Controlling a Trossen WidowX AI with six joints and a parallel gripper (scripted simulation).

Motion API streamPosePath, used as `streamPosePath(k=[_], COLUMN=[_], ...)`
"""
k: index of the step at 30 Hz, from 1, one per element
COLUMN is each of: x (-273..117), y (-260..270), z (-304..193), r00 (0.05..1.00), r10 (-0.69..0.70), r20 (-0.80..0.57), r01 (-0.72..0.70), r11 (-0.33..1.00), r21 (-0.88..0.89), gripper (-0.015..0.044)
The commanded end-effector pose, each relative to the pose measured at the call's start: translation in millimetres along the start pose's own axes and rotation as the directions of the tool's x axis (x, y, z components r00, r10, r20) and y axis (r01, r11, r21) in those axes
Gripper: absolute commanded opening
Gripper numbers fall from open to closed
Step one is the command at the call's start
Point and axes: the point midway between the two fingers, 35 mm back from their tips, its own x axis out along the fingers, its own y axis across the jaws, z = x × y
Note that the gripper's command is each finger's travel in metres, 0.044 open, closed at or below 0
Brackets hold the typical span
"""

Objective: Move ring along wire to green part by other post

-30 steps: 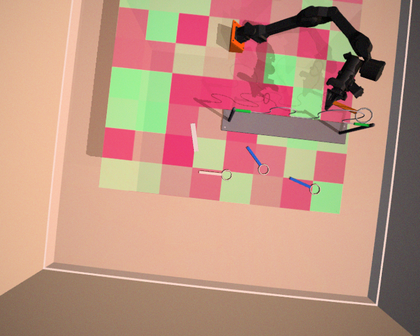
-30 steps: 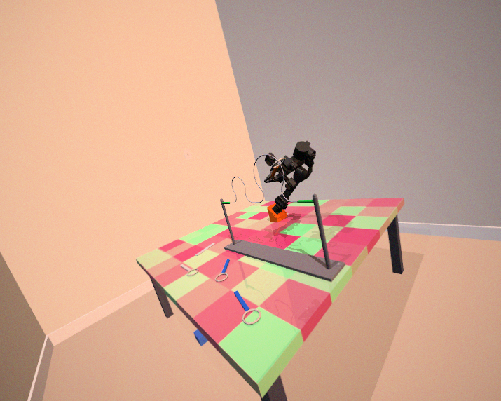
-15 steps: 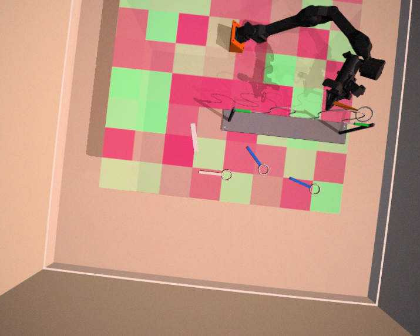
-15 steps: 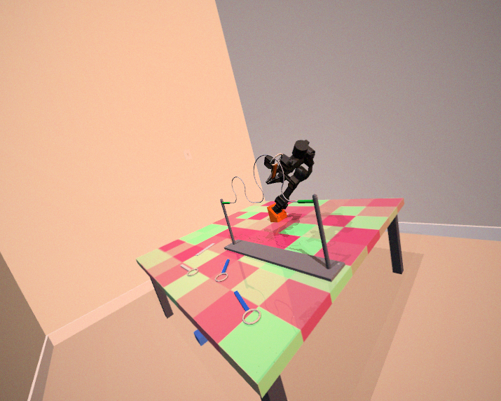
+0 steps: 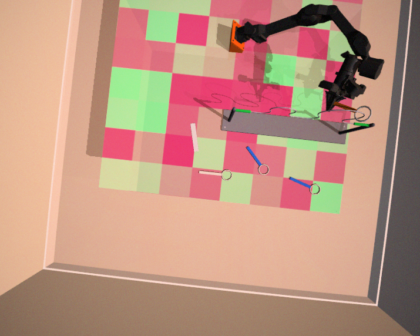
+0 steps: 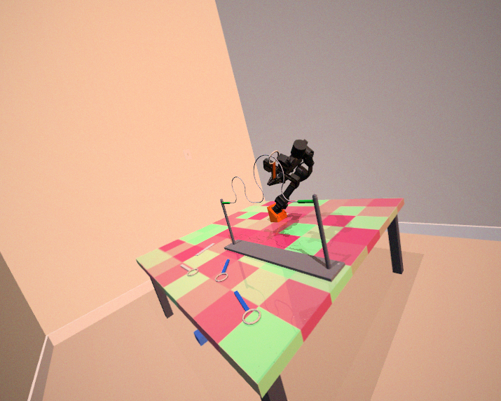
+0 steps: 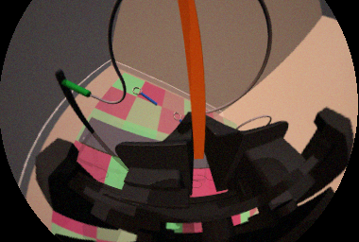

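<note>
My gripper (image 5: 331, 106) (image 6: 272, 180) (image 7: 192, 114) is shut on the orange handle (image 5: 345, 106) (image 6: 273, 170) (image 7: 190, 47) near its lower end. The ring (image 5: 370, 113) (image 6: 275, 151) stands above the handle, high near the top of the tall wire loop, and appears to be around the wire (image 6: 254, 170) (image 7: 270, 33). The ring is outside the wrist view; its gap to the wire cannot be told. The near green part (image 5: 360, 124) (image 6: 305, 201) (image 7: 76, 87) joins one post (image 5: 356, 128) (image 6: 321, 233); the other green part (image 5: 243, 111) (image 6: 225, 202) joins the far post (image 5: 231, 114) (image 6: 227, 222).
The grey base (image 5: 285, 126) (image 6: 280, 256) bears both posts. Two loose rings with blue handles (image 5: 253, 155) (image 5: 300, 182), one with a white handle (image 5: 210, 172), and a white bar (image 5: 194, 137) lie on the table. The wire has a lower hump towards the far post.
</note>
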Motion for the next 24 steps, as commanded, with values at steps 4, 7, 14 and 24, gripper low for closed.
streamPosePath(k=[4,7,14,24], x=[-0.7,-0.6,-0.4,-0.3], y=[2.2,3.6,7.0,11.8], z=[0.0,0.1,0.6,1.7], r00=[0.999,0.998,0.995,0.987], r10=[0.037,0.055,0.095,0.151], r20=[0.009,0.014,0.027,0.052], r01=[-0.038,-0.056,-0.099,-0.159], r11=[0.996,0.992,0.977,0.942], r21=[0.079,0.113,0.190,0.297], gripper=[-0.0150,-0.0150,-0.0150,-0.0150])
